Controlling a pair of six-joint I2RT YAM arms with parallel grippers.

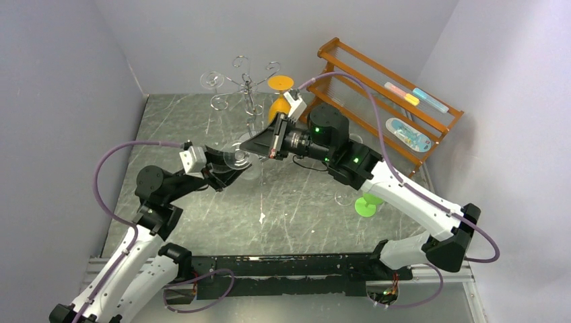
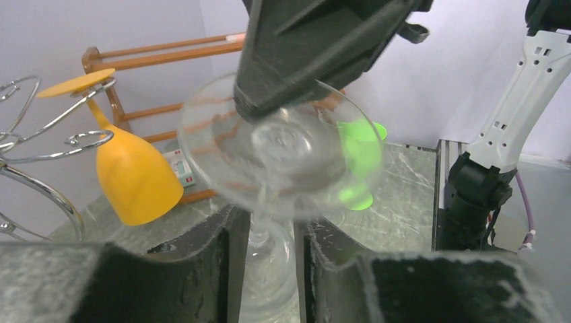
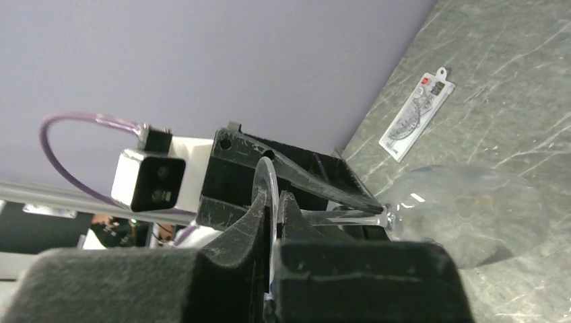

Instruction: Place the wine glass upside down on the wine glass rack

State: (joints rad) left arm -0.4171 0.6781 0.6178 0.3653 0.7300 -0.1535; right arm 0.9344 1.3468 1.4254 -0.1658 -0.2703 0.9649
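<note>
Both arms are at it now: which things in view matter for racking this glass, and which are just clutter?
Job: wine glass, wine glass rack, left gripper, right gripper, only the right gripping the glass.
Lying about: orange glass on the rack, green glass, wooden shelf, white card.

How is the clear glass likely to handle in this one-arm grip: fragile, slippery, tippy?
Probably fragile: the glass looks thin-walled, with a slim stem between the left end effector's open fingers. Likely slippery: the right end effector pinches only the smooth foot's edge. Possibly bowl-heavy, so it may swing if that grip loosens.
</note>
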